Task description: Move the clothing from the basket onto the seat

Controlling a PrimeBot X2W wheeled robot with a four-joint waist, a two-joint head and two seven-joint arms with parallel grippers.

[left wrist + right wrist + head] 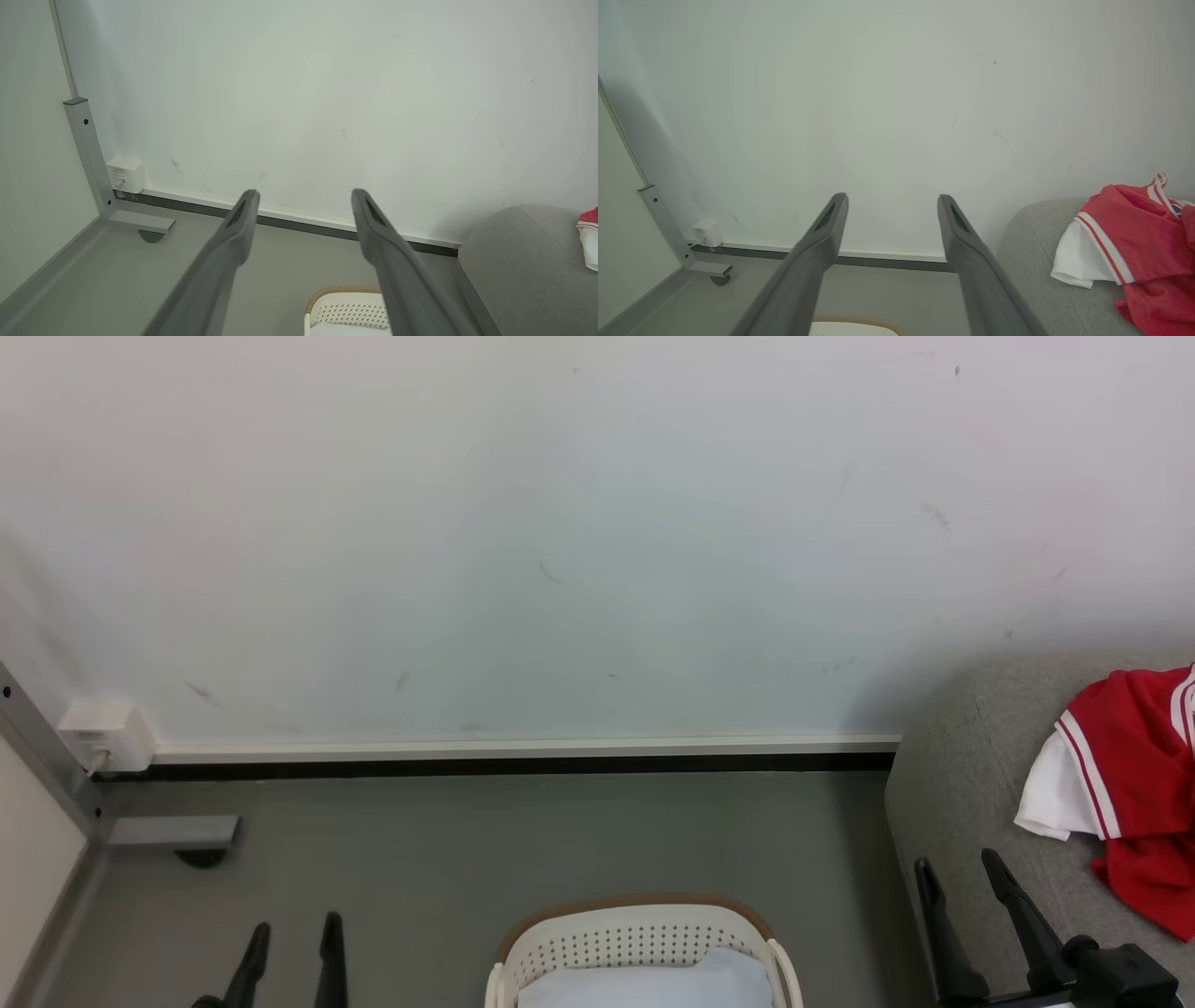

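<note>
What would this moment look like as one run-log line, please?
left claw: open, empty | right claw: open, empty | red jersey: lying on grey sofa | laundry basket: pale liner sheet inside

Red clothing (1134, 775) lies on the grey seat (962, 784), while the basket (635, 943) holds a pale sheet (644, 985)

No text, label or number is legible.

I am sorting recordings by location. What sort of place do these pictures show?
Probably an indoor room arranged like a home, perhaps a test space: a grey sofa with red clothing on it, a laundry basket on a bare grey floor, and a plain white wall.
</note>
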